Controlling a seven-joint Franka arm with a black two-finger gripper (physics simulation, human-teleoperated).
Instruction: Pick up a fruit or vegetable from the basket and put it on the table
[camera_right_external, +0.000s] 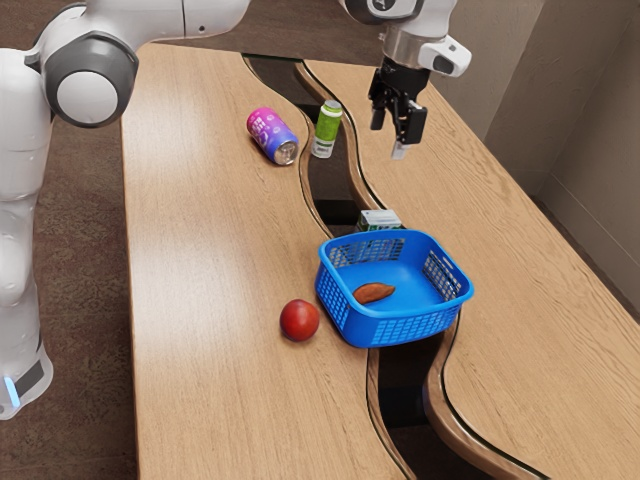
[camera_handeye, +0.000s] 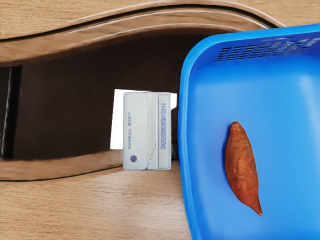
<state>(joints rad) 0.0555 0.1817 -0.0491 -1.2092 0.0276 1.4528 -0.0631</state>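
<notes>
My gripper (camera_right_external: 389, 138) is high above the table, beyond the basket toward the exterior view's top, with its fingers apart and nothing between them. Below it and off to one side stands the blue basket (camera_right_external: 408, 328), whose blue rim (camera_handeye: 185, 130) also appears in the wrist view. Inside, a brown-orange sweet potato (camera_right_external: 374, 293) lies on the basket floor; the wrist view has this sweet potato (camera_handeye: 242, 167) from above, with pointed ends. A round red fruit or vegetable (camera_right_external: 300, 320) rests on the table (camera_right_external: 220, 400), outside the basket.
A small carton (camera_right_external: 380, 220) stands close beside the basket; from above, the carton (camera_handeye: 146, 131) has a pale printed top. Farther off are a pink-and-blue can (camera_right_external: 272, 136) and a green-and-white bottle (camera_right_external: 326, 130). A dark winding channel (camera_right_external: 405, 385) crosses the table.
</notes>
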